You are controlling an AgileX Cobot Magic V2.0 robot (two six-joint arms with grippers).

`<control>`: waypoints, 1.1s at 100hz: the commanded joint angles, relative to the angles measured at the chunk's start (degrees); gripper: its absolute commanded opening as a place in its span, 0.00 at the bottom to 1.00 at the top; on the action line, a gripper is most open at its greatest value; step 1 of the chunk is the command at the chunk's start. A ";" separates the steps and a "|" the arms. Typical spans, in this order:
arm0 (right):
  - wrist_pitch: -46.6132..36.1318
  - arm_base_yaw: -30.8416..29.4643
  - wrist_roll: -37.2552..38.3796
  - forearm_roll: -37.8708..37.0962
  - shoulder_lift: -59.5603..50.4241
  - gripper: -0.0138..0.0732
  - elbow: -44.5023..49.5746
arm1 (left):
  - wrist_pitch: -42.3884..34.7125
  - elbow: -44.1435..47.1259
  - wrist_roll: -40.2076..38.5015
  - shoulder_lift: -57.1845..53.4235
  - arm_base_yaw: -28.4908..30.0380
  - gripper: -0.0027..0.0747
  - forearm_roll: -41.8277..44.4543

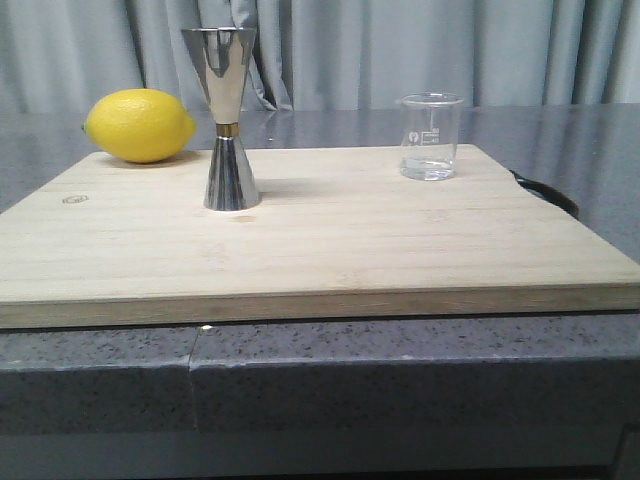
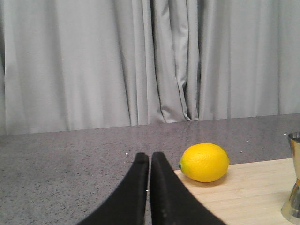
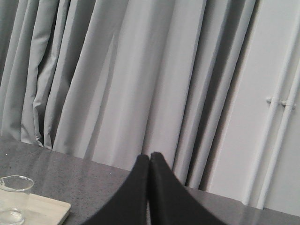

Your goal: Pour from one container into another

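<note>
A board [image 1: 330, 245] lay on the worktop [image 1: 600, 150]. On it stood the jigger [image 1: 226, 118] at 11 o'clock, a lemon [image 1: 140, 125] at 10, the beaker [image 1: 430, 136] at 1. My left fingers [image 2: 149, 161] and right fingers [image 3: 149, 161] were pressed together, empty.

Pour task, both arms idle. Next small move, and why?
Probably open the right gripper and reach toward the beaker: its fingers are shut on nothing, and the beaker stands untouched on the right of the board, apart from the jigger.
</note>
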 commanded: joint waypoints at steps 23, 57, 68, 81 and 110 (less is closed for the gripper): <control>-1.79 -0.45 -0.48 0.51 0.61 0.08 -1.07 | -7.05 2.68 -0.03 0.57 -0.03 0.01 -2.12; -1.79 -0.45 -0.48 1.18 0.61 0.08 -1.07 | -7.05 3.44 -0.03 0.57 -0.03 0.01 -2.49; -1.92 -0.45 -0.48 1.18 0.61 0.08 -1.07 | -7.05 3.44 -0.03 0.57 -0.03 0.01 -2.49; -1.92 -0.45 -0.48 1.18 0.61 0.08 -1.07 | -7.05 3.44 -0.03 0.57 -0.03 0.01 -2.49; -1.92 -0.45 -0.48 1.18 0.61 0.08 -1.07 | -7.05 3.44 -0.03 0.57 -0.03 0.01 -2.49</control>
